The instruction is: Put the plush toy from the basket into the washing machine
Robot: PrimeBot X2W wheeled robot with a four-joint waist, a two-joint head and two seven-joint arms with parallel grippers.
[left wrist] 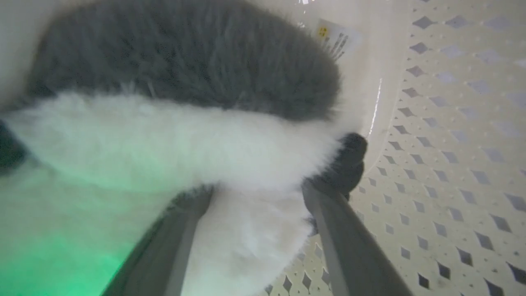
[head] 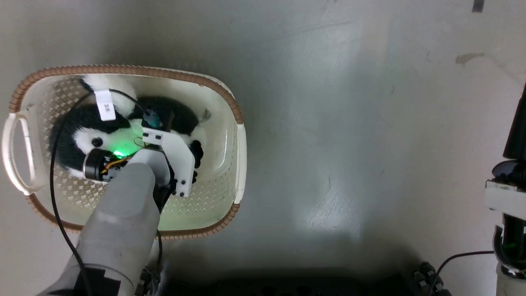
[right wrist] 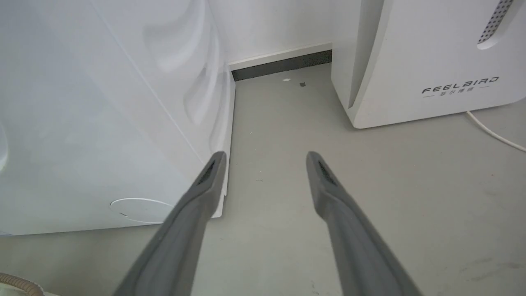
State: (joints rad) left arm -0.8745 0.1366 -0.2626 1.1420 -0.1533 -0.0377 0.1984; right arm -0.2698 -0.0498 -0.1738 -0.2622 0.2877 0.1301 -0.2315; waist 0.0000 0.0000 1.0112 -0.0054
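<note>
FEELBIRD appliance (right wrist: 431, 61) near washing machine (right wrist: 82, 123), floor (right wrist: 283, 123) between

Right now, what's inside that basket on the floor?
The plush toy lies in the basket, with the left end effector open astride its white fur. A paper sticker shows beyond the toy. Anything beneath the toy is covered.

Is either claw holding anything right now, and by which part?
Nothing gripped yet: the left claw stands open astride the white fur of the plush toy in the basket; the right claw is open, empty.
</note>
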